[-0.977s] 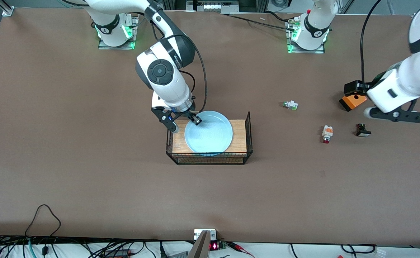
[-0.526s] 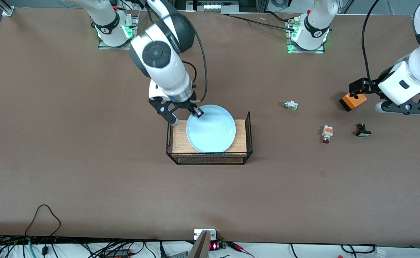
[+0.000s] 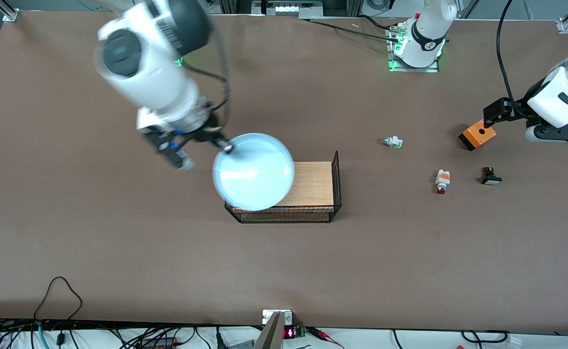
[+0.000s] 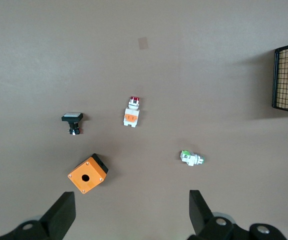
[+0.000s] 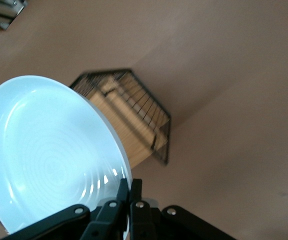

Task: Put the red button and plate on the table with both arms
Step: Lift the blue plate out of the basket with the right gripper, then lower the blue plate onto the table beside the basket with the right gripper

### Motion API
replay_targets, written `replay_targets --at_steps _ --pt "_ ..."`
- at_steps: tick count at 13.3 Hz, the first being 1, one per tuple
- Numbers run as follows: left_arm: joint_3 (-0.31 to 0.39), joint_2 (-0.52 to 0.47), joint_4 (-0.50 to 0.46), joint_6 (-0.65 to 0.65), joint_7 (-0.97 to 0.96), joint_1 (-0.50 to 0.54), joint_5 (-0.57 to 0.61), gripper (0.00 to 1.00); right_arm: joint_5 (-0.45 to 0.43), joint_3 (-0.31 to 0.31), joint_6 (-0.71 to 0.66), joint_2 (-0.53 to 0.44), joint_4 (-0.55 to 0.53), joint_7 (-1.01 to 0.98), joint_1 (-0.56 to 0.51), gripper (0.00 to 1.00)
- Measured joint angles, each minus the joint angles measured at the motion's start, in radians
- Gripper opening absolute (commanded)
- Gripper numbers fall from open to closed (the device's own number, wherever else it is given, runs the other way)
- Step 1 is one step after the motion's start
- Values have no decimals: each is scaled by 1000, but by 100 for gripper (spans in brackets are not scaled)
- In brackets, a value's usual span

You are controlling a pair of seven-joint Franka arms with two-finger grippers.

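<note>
Two grippers, two different states. The right gripper [image 3: 216,141] has its fingers pinched on the rim of the round light-blue plate [image 3: 253,171], holding it in the air, tilted, over the right-arm end of the wood-topped black wire rack [image 3: 313,186]. The left gripper [image 4: 129,212] hangs with its fingers spread wide and empty over the matte brown table [image 3: 119,252], toward the left arm's end.

The small white push-button part with orange block and red cap [image 3: 442,181] lies on the table, apart from that gripper, with the orange box with a round hole [image 3: 478,135], the black-bodied white-capped button [image 3: 491,176] and the small white-and-green part [image 3: 392,142] around it.

Judged progress: about half. The red button seems already set down; the plate is off the rack but not yet on the table.

Against half a second earlier: the plate was over the rack's middle and has swung toward the right arm's end, baring most of the wood top. The left arm has drawn farther away from the parts.
</note>
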Motion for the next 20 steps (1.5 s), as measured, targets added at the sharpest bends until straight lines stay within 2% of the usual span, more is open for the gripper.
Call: replay_targets --at_steps 6,8,10,12,15,19,20 --pt "2 1 -3 4 0 0 0 100 5 -14 -185 1 -5 -609 -321 0" --pt "3 1 -3 5 0 -1 0 100 2 -18 -202 2 -45 -823 -446 0" --pt "4 6 0 6 0 0 0 100 -39 -20 -183 1 -142 -983 -529 0" --pt "4 44 46 -16 0 -2 0 100 -77 -19 -50 3 -279 -1114 -566 0" --pt "4 119 143 -57 0 -4 0 100 -85 -15 190 4 -478 -1187 -571 0" --pt "4 128 157 -54 0 -3 0 100 -85 -14 594 13 -764 -1298 -576 0" --pt "4 128 157 -54 0 -3 0 100 -85 -14 635 17 -794 -1334 -583 7"
